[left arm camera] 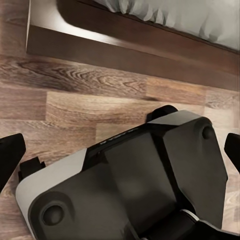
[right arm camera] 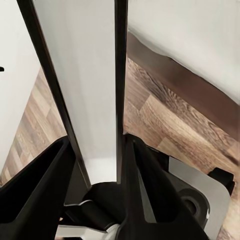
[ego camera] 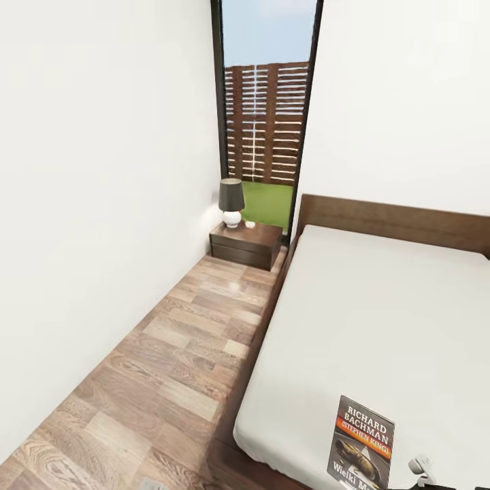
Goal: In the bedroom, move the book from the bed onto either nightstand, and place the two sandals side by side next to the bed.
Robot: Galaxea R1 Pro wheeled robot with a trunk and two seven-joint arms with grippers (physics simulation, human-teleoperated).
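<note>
**Operator:** Near the foot corner of the bed [ego camera: 381, 320], in front of the white cover, I hold the book [ego camera: 363, 446]. I read that as the first job not yet done: it is well apart from the nightstand [ego camera: 245, 245], which stands at the far end of the floor strip, against the wall beside the headboard.

**Supervisor:** And your pincers?

**Operator:** Right pincer [right arm camera: 122, 90]: my wrist camera looks along two dark fingers held apart by the thick book, its pale pages between dark covers. In my head view a small white-and-dark part [ego camera: 422, 469] shows just beside the book; I judge it belongs to my right arm. Left pincer [left arm camera: 122, 147]: black fingertips at both edges of the wrist picture, spread wide, nothing between them, above the plank floor [left arm camera: 75, 100] by the bed frame.

**Supervisor:** The sandals?

**Operator:** I cannot find them from here, so I count that part as still to do.

**Supervisor:** Anything in the way?

**Operator:** A lamp [ego camera: 231, 201] and a small white object [ego camera: 250, 224] already sit on the nightstand top, leaving the book limited room. The passage between wall and bed is narrow. A tall window [ego camera: 269, 102] stands behind.
</note>
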